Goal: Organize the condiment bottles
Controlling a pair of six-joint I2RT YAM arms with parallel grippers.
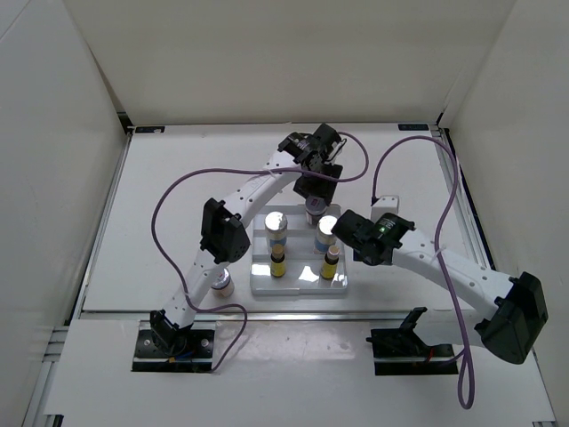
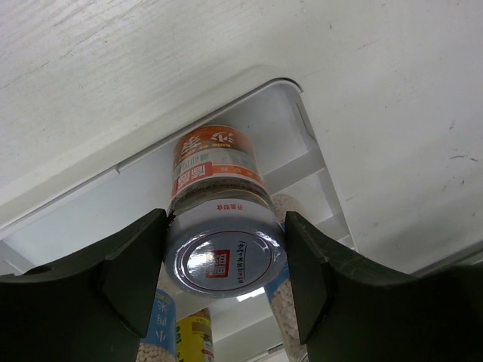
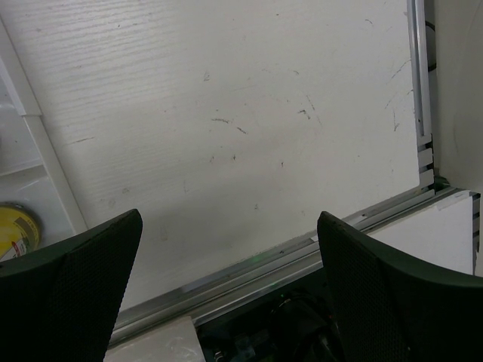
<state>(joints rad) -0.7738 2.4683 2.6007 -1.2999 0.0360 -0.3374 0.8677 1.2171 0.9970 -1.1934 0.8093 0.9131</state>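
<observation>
My left gripper (image 1: 313, 196) is shut on a clear jar with an orange-red label (image 2: 215, 170), gripping it at the silver lid (image 2: 223, 260), over the back step of the white stepped tray (image 1: 298, 285). The gripper's own view (image 2: 224, 264) shows both fingers against the lid. Two silver-lidded jars (image 1: 276, 222) (image 1: 327, 224) stand on the middle step. Two yellow dark-capped bottles (image 1: 278, 262) (image 1: 331, 264) stand on the front step. Another jar (image 1: 220, 283) stands on the table left of the tray, partly hidden by the left arm. My right gripper (image 1: 348, 233) (image 3: 226, 286) is open and empty beside the tray's right side.
White walls enclose the table on three sides. A metal rail (image 3: 302, 256) runs along the near table edge. The tray's right edge (image 3: 30, 151) and a yellow bottle (image 3: 15, 230) show at the left of the right wrist view. Purple cables loop above both arms.
</observation>
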